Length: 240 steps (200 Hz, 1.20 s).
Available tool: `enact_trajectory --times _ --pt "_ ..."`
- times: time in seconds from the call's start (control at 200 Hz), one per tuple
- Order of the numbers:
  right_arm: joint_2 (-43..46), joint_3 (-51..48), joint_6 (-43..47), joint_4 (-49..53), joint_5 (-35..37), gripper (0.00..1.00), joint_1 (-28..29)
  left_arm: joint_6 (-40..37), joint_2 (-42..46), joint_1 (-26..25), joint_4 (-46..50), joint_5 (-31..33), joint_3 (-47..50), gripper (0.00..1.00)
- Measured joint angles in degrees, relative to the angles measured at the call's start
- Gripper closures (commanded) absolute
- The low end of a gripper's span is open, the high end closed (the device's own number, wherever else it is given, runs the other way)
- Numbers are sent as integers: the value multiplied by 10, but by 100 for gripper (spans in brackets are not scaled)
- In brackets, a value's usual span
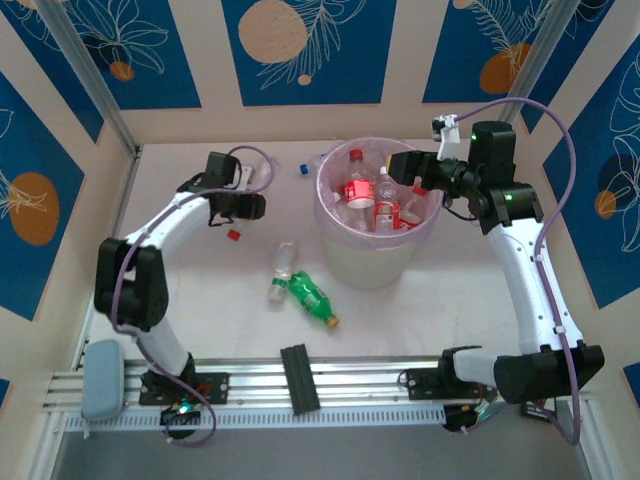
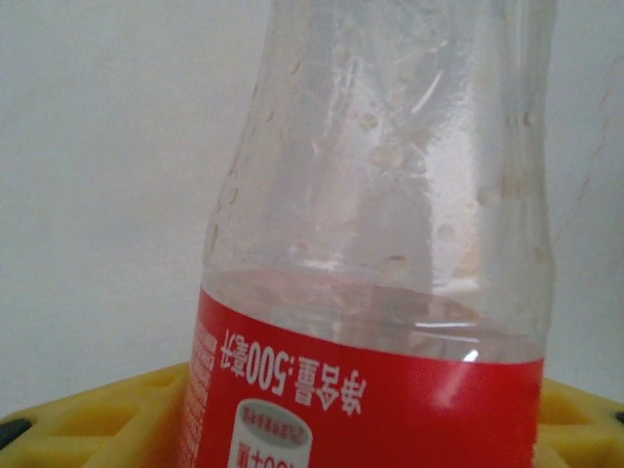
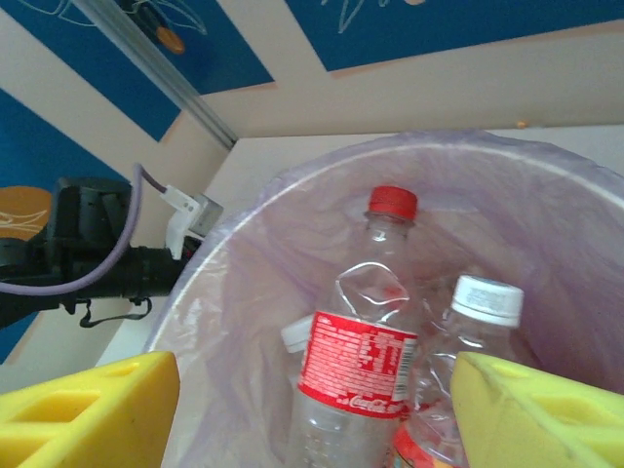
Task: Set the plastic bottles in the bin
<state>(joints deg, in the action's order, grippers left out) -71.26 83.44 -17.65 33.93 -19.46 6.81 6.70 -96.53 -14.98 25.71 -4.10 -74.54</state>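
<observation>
A clear bottle with a red label (image 2: 380,195) stands between the yellow fingers of my left gripper (image 2: 366,414), which is shut on it. That gripper (image 1: 250,207) sits at the back left of the table, left of the bin (image 1: 370,262). A red cap (image 1: 233,236) shows just below it. My right gripper (image 1: 410,170) hangs open over the bin's rim (image 3: 292,185), empty, with its yellow fingers (image 3: 88,405) spread wide. Inside the bin lie several bottles, among them a red-capped one (image 3: 361,361) and a white-capped one (image 3: 485,302). On the table lie a clear bottle (image 1: 283,270) and a green bottle (image 1: 310,297).
A blue-capped item (image 1: 303,168) lies behind the bin's left side. A black bracket (image 1: 300,378) sits on the near rail and a grey pad (image 1: 100,378) at the near left. Patterned walls close in the table on three sides.
</observation>
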Motion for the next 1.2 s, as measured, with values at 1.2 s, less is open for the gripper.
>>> enact_trajectory --times 1.2 --pt "-216 160 -108 -134 -41 32 193 156 253 -203 -174 -112 85 64"
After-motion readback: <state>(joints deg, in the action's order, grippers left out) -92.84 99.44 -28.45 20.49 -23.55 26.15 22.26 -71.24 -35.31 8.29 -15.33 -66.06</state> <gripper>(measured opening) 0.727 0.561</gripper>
